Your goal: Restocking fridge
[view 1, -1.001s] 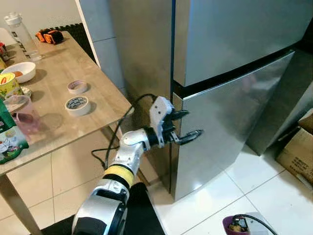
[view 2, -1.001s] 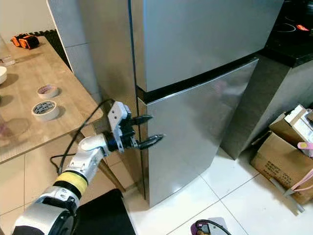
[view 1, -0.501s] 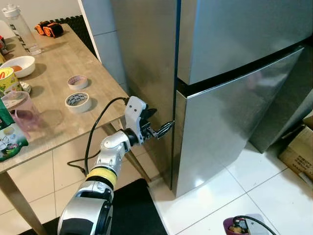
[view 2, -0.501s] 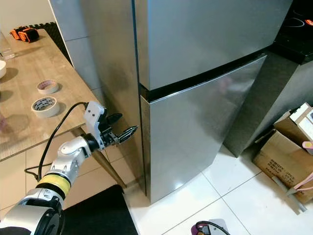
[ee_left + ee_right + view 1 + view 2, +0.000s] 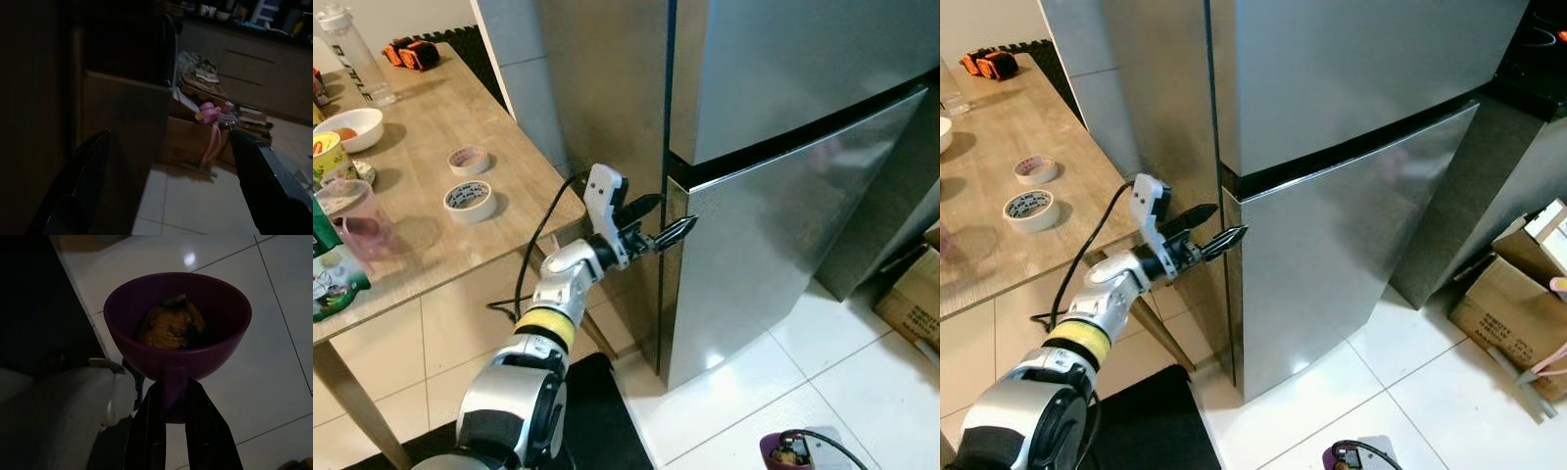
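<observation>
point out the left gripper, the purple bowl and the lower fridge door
left gripper (image 5: 658, 221), left eye view, midway between its fingertips
purple bowl (image 5: 195, 362), right wrist view, front outer wall
lower fridge door (image 5: 773, 235), left eye view, middle of steel panel

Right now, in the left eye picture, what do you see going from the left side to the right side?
Pink cup → white tape roll → left gripper, open at the fridge's edge → silver fridge door → cardboard box.
</observation>
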{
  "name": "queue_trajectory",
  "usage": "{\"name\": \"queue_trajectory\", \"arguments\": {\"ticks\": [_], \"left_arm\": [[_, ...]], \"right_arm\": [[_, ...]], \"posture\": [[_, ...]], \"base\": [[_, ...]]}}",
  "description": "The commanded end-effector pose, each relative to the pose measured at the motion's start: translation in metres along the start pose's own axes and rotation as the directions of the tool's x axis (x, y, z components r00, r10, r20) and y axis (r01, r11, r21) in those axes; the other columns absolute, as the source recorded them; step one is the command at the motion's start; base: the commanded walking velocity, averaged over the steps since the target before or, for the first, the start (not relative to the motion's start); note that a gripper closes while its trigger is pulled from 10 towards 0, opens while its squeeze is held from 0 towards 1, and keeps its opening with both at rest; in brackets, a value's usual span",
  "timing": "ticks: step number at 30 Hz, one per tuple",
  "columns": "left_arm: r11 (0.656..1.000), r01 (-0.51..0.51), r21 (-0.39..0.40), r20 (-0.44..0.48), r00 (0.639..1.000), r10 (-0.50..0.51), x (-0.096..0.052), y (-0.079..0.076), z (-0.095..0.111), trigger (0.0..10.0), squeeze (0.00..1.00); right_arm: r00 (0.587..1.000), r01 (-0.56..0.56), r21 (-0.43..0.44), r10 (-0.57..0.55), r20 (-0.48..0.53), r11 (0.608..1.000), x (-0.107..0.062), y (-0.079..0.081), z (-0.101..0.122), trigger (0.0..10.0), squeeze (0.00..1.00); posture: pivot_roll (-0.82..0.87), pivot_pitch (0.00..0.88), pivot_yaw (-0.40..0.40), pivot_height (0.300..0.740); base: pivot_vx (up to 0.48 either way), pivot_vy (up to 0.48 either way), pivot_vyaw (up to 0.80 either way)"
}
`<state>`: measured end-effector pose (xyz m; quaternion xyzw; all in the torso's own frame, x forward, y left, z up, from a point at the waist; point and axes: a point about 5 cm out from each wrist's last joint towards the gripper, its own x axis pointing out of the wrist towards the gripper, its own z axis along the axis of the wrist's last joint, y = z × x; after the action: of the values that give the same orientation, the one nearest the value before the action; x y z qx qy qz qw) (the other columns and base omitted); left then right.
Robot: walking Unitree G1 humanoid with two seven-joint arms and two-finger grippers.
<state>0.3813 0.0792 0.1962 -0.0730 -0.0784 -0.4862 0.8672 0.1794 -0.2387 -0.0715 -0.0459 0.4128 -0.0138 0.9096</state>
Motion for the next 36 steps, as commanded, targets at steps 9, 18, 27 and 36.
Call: {"name": "queue_trajectory", "arguments": {"ticks": [9,18,27,36], "left_arm": [[0.993,-0.101,0.055,-0.014,0.995,0.102,0.016,0.001,0.008,10.0,0.00],[0.991,-0.128,0.034,-0.004,0.992,0.128,0.014,0.006,0.012,10.0,0.00],[0.998,-0.045,0.036,-0.007,0.999,0.045,0.029,-0.004,0.017,10.0,0.00],[0.998,-0.004,0.058,-0.020,1.000,0.006,0.034,-0.006,0.024,10.0,0.00]], "right_arm": [[1.000,0.021,0.017,-0.021,-0.002,1.000,-0.003,-0.006,-0.005,10.0,0.00],[1.000,0.023,0.019,-0.024,0.008,1.000,-0.003,-0.006,-0.004,10.0,0.00],[1.000,0.029,0.017,-0.030,0.010,0.999,-0.004,-0.010,-0.005,10.0,0.00],[0.999,0.039,0.021,-0.039,0.014,0.999,-0.005,-0.012,-0.006,10.0,0.00]], "posture": [[-0.12,0.197,0.054,0.740],[-0.13,0.205,0.057,0.740],[-0.14,0.216,0.055,0.740],[-0.15,0.220,0.062,0.740]], "base": [[0.000,0.000,0.00],[0.000,0.000,0.00],[0.000,0.000,0.00],[0.000,0.000,0.00]]}}
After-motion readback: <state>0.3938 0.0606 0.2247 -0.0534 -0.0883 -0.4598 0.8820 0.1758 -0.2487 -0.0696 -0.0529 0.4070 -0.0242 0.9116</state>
